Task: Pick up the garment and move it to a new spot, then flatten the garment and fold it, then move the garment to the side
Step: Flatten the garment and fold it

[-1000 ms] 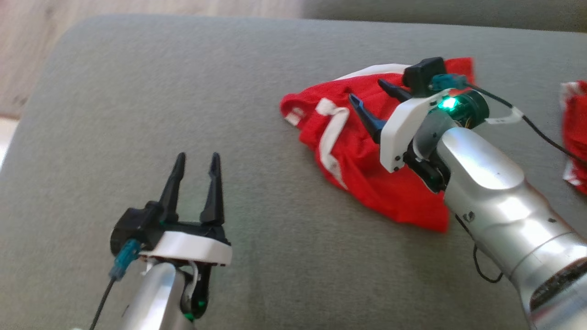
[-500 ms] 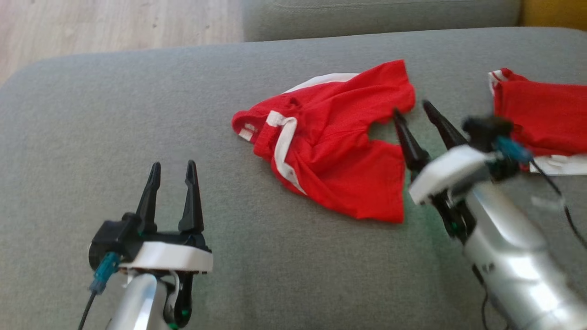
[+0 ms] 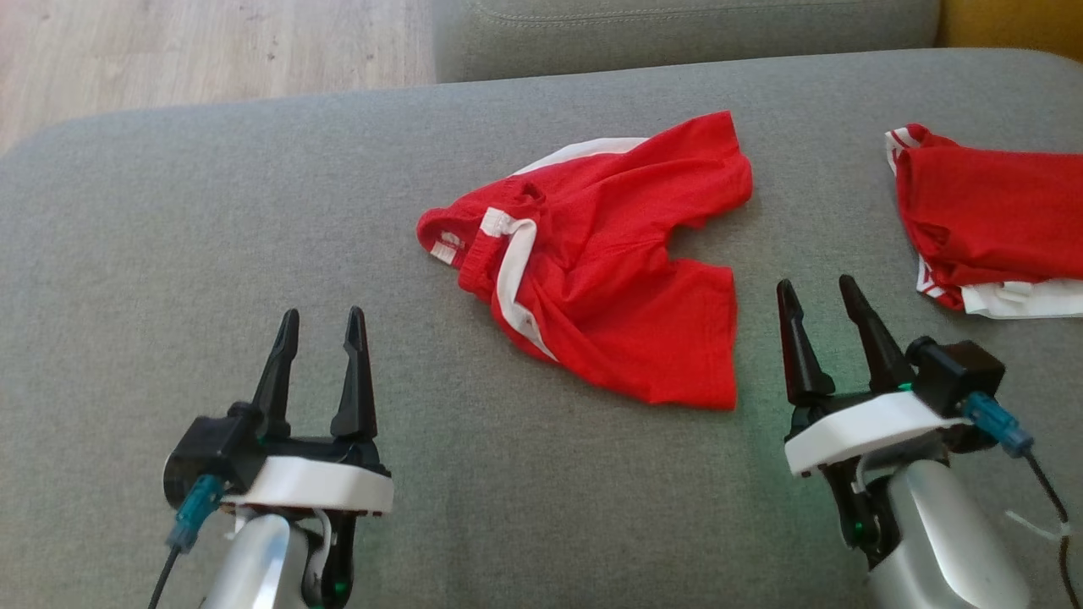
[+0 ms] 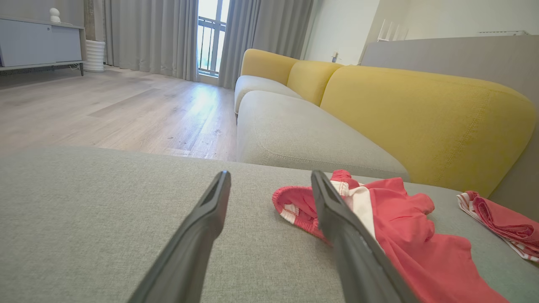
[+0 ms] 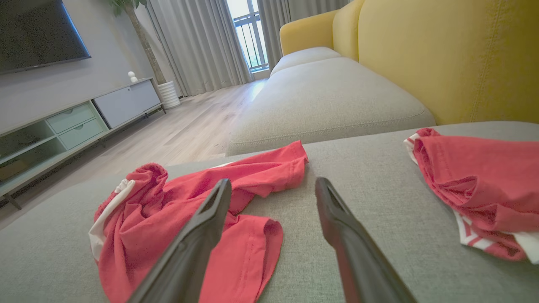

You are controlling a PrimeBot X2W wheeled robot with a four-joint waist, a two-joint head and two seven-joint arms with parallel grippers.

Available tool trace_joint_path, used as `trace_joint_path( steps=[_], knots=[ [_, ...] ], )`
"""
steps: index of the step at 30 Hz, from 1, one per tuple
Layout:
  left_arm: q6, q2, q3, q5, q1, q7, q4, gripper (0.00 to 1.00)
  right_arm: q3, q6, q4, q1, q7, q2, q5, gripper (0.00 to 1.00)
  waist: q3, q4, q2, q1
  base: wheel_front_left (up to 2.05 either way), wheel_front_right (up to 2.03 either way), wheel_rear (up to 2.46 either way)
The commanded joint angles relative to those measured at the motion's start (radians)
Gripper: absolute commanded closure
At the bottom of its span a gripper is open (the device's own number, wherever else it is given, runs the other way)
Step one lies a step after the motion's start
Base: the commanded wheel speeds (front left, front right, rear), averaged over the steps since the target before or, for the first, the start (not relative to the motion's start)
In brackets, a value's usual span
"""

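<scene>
At lower right, the right gripper [image 3: 816, 283] is now drawn back off the garment [image 3: 609, 271]; its jaws and those of the left gripper [image 3: 322, 312] are released, so flattening is judged next.

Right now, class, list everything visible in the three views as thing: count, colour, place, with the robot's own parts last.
Shorts: one, red with white trim, crumpled mid-seat.
Folded garment: one, red and white, right edge of the seat.
Seat: one, grey, under both garments.
Second seat: one, grey, beyond the first.
Backrests: three showing, yellow, behind the seats.
Floor: one, pale wood, beyond the seat.
Curtains: two sets, grey, flanking the window.
Cabinet: one, pale grey, along the wall.
TV: one, black, above the cabinet.
Left jaws: one pair, dark, open, empty, lower left of the head view.
Right jaws: one pair, dark, open, empty, lower right, clear of the shorts.
</scene>
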Motion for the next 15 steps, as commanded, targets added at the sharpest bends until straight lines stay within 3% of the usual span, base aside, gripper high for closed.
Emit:
trace_joint_path(
  steps=[1, 9, 15],
  knots=[
    [-0.006, 0.011, 0.031, 0.008, -0.028, -0.010, -0.032, 0.00, 0.003, 0.007, -0.074, -0.009, 0.016, 0.015, -0.020, 0.00, 0.002, 0.004, 0.0000, 0.0001, 0.00, 0.00, 0.00],
    [-0.014, 0.003, 0.018, 0.011, -0.040, -0.010, -0.033, 0.00, -0.056, 0.007, -0.165, 0.062, 0.078, 0.028, -0.097, 0.00, 0.030, 0.030, 0.0000, 0.0001, 0.00, 0.00, 0.00],
    [-0.019, -0.002, 0.006, 0.012, -0.050, -0.010, -0.018, 0.00, -0.033, 0.007, -0.127, 0.089, 0.137, 0.029, -0.035, 0.00, 0.054, 0.050, 0.0000, 0.0001, 0.00, 0.00, 0.00]
  ],
)
